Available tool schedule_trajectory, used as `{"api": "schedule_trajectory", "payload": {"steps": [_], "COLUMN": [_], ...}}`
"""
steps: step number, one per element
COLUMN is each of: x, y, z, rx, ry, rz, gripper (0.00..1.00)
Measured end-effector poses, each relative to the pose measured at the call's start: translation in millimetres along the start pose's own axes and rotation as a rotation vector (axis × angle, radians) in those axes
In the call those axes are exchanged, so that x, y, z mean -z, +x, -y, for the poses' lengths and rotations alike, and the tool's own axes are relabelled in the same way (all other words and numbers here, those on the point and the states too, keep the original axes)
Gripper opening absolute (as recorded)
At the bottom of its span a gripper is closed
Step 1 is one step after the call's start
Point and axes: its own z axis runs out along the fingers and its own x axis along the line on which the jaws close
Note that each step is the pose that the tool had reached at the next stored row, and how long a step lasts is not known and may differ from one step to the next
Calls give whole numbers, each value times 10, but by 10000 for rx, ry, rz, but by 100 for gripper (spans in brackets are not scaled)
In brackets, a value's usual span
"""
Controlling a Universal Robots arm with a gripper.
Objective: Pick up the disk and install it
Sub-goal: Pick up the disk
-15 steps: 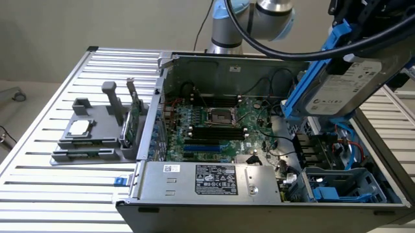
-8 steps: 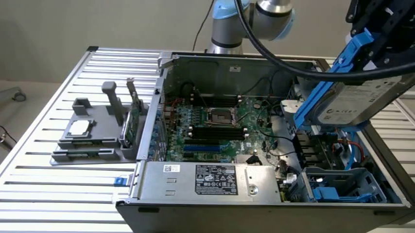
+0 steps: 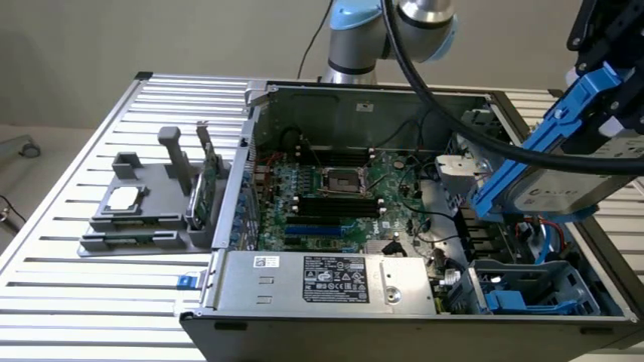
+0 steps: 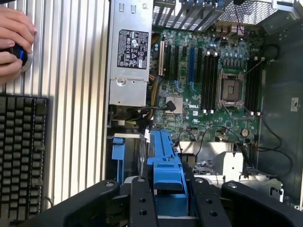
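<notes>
The disk (image 4: 165,165), edged by its blue carrier frame, was held tilted between the partly closed fingers of the gripper (image 4: 168,189), raised above the open computer case (image 3: 363,98). Below the gripper, a blue-lined drive bay (image 3: 533,290) was seen, with the motherboard (image 4: 208,85) and power supply (image 4: 130,52) beyond it. Farthest from the gripper, a person's hand (image 4: 14,40) was rested on the slatted table (image 4: 80,71) near a keyboard (image 4: 21,156).

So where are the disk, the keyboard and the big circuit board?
disk (image 3: 565,192): exterior view, its silver labelled face.
keyboard (image 4: 21,156): wrist view, middle of the keys.
circuit board (image 3: 382,181): exterior view, green area beside the socket.
</notes>
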Motion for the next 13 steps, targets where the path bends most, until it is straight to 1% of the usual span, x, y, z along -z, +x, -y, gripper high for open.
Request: {"api": "schedule_trajectory", "payload": {"steps": [5,8,13], "x": [-11,-47,-124], "y": [147,217,234], "z": [16,24,33], "rx": [20,25,38], "ry": [146,185,269], "rz": [0,6,-3], "gripper": [33,33,33]}}
